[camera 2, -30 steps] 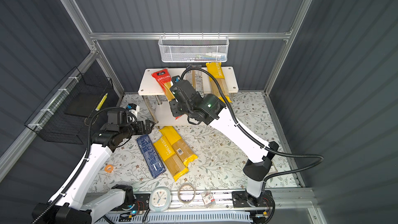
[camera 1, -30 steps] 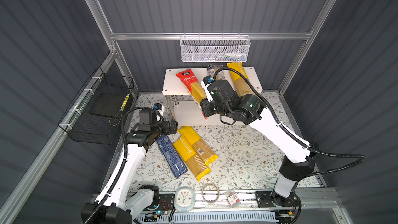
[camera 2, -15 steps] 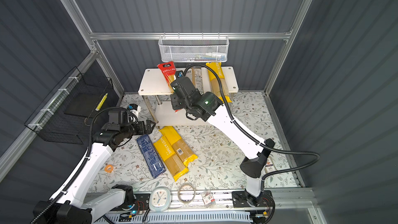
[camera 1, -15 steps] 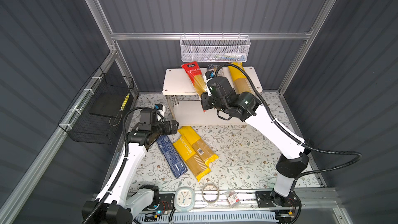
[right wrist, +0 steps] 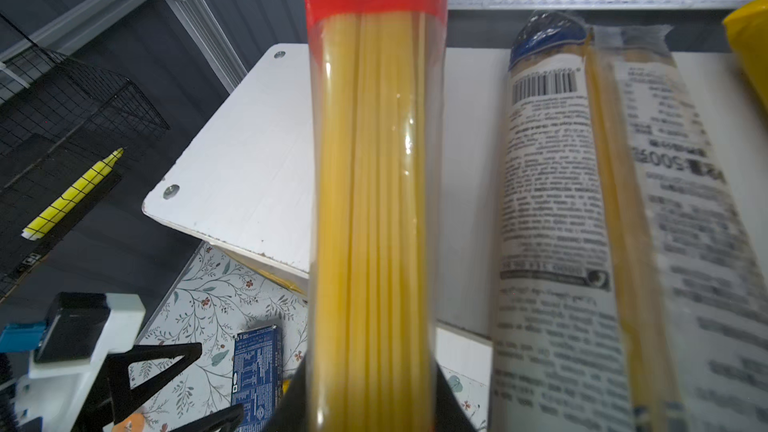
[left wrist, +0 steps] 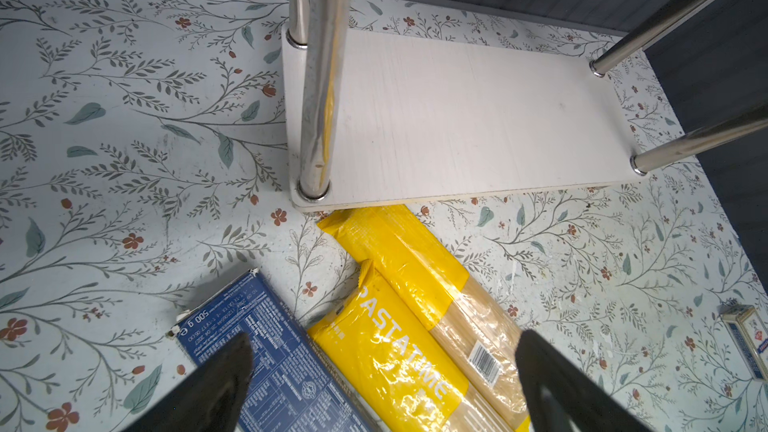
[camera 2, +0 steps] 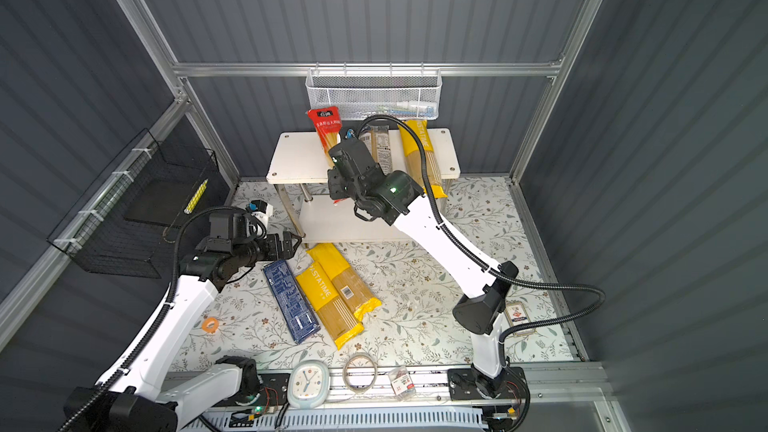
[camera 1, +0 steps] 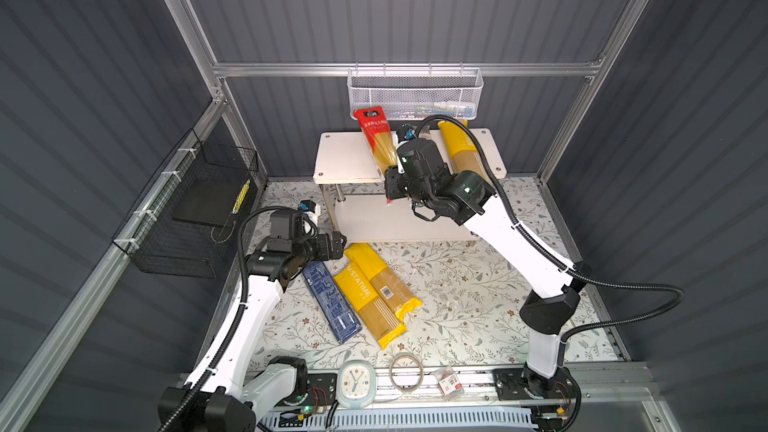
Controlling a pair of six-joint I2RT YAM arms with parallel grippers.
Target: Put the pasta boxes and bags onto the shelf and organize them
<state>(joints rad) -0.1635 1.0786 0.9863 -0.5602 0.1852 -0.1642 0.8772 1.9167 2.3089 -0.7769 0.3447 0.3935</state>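
Shelf (camera 1: 345, 160): top board's left half bare; clear bag (right wrist: 552, 201) and yellow bag (camera 1: 455, 145) lie on its right.
Red bag (camera 1: 376, 135): tilted above the board, beside clear bag; best lowered flat, parallel, short of basket (camera 1: 415, 97).
Right end effector (right wrist: 370, 401): clenched on red bag.
Left end effector (left wrist: 384, 340): released, empty, over blue box (left wrist: 282, 371) on tabletop (left wrist: 124, 139).

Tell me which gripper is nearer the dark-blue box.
Left. The left gripper hovers beside the dark-blue box; the right gripper is up at the shelf, gripping the red bag.
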